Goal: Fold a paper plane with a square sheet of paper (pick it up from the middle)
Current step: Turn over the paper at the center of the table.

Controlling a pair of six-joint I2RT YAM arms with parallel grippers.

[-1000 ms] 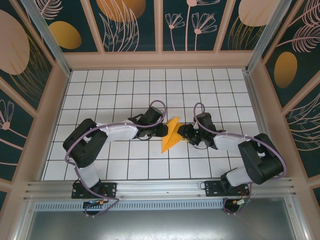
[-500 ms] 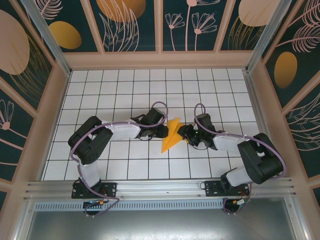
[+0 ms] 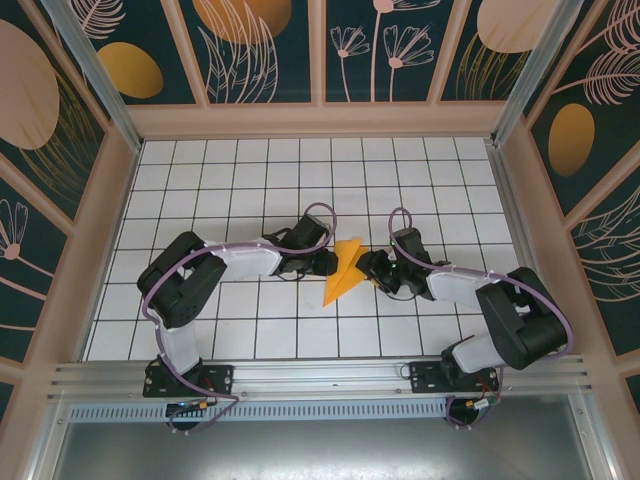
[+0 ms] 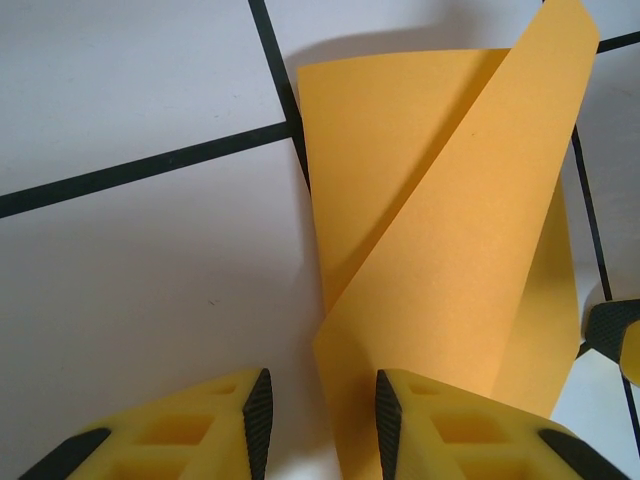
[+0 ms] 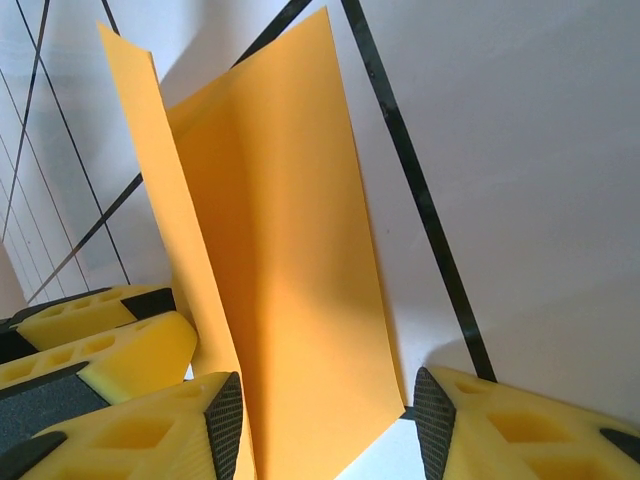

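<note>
Over the last second I am watching the left arm's elbow swinging inward toward the middle of the table [image 3: 250,180], while the left gripper [image 3: 330,262] is barely shifting at the paper's left edge. The square sheet of paper [image 3: 344,272] is lying mid-table between the two grippers, and its upper flap is drawing in, so the jagged outline is narrowing into a wedge pointing toward me.

The left gripper [image 4: 320,400] is standing with its jaws parted, bare table showing between them and only the paper's [image 4: 440,250] edge reaching into the gap. The right gripper [image 5: 328,410] is bracketing an upright fold of the paper [image 5: 280,250]; the sheet is spanning the gap, but I cannot tell whether the pads are actually pressing it.

I am reading this as a crease being coaxed shut, with the dart far from finished.
</note>
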